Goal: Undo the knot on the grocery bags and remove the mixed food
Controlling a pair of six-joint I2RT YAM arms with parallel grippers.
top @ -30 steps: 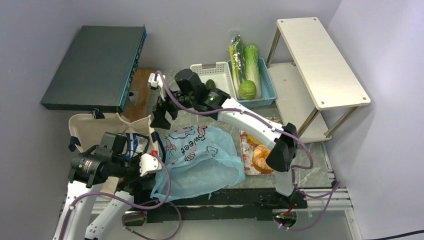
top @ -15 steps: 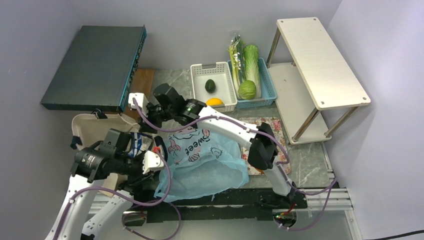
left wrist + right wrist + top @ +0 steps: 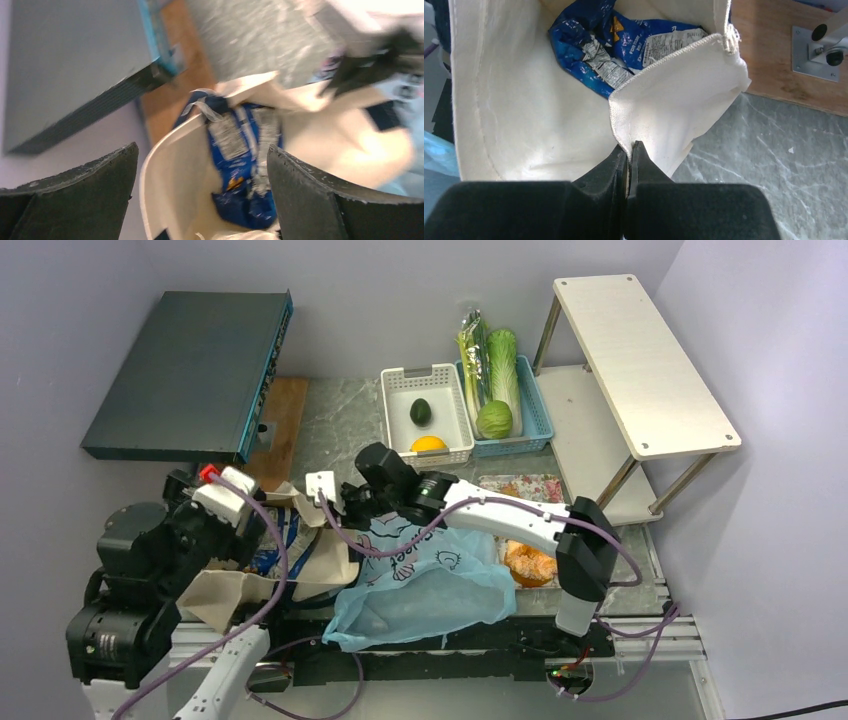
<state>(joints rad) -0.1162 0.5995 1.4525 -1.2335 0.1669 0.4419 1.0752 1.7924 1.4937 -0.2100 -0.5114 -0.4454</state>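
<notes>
At the tote [image 3: 524, 125] mouth, right tool [image 3: 628, 150] pinches its rim back, likely clearing chips [image 3: 240, 170] for the wide-open, empty left tool [image 3: 200, 150].

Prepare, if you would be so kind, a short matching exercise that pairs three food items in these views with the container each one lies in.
Things:
1. avocado
2. round cabbage
3. blue chip bag

Places:
A. inside the canvas tote
B. in the white basket
C. in the blue basket

Pairs: 1-B, 2-C, 3-A
</notes>
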